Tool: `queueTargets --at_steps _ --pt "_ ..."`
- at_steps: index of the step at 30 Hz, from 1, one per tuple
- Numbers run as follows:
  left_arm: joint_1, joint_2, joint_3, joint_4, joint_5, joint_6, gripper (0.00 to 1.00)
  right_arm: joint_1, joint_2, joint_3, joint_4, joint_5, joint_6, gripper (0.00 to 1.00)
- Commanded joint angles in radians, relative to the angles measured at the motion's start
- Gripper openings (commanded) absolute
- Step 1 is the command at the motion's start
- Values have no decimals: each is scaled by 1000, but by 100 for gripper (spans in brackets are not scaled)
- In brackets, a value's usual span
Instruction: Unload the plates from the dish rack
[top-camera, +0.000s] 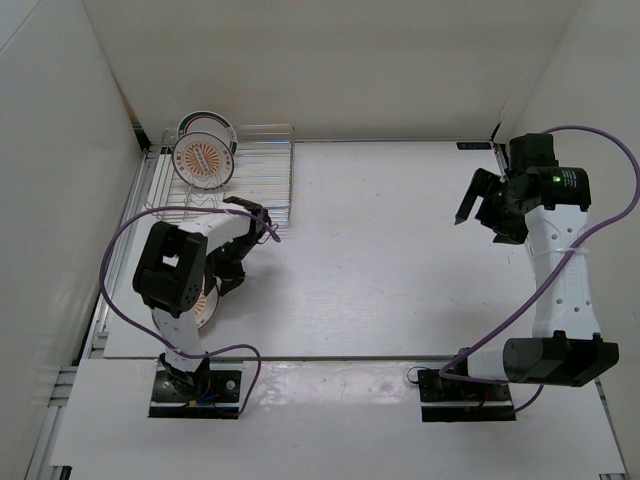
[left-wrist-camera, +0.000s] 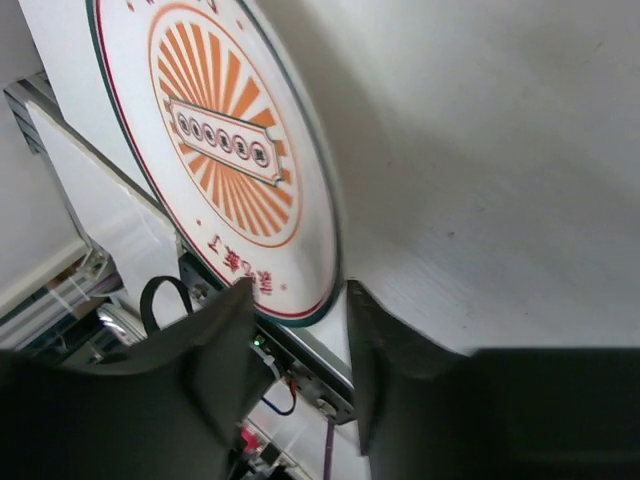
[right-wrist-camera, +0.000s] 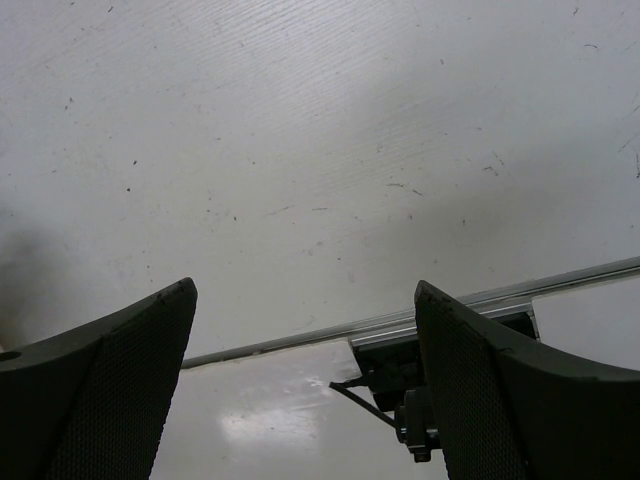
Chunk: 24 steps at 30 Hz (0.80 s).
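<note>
Plates (top-camera: 203, 158) in dish rack (top-camera: 266, 172), far left

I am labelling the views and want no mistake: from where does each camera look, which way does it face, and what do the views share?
Top external: above and behind the bases, looking down on the table, the dish rack and both arms.
Left wrist: on the left arm, facing a sunburst plate; the left gripper is open.
Right wrist: on the right arm, facing the table; the right gripper is open.
Shared: that plate shows in top and left wrist.
</note>
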Motion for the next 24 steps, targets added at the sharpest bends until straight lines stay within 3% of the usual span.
queueTargets --at_steps 1,5,8,12,13,16,19,21,22,23,24 --pt "10 -7 61 -286 -51 19 55 7 2 20 -282 -8 -6 91" --pt "7 -30 105 -295 -67 41 71 7 -2 8 -282 -11 -6 91" --pt "7 -53 197 -326 -53 41 91 9 -8 2 -282 -11 -8 91" --pt "19 -80 390 -390 24 21 93 9 -12 -4 -282 -13 -8 91" --pt "25 -84 521 -395 50 18 93 7 -10 -4 -282 -8 -6 91" --pt "69 -113 683 -350 200 13 90 9 -18 -3 -282 -2 -9 91" --pt "164 -230 704 -52 394 -34 90 9 -18 -6 -284 -2 -6 91" --pt "213 -290 539 100 455 -77 93 10 -18 -9 -282 -2 -6 91" --pt "283 -367 492 335 517 -176 100 9 -18 -12 -282 -3 -6 91" --pt "305 -379 374 404 541 -212 100 9 -19 -12 -282 -3 -6 91" --pt "325 -392 353 452 550 -246 100 9 -16 -12 -282 -2 -6 91"
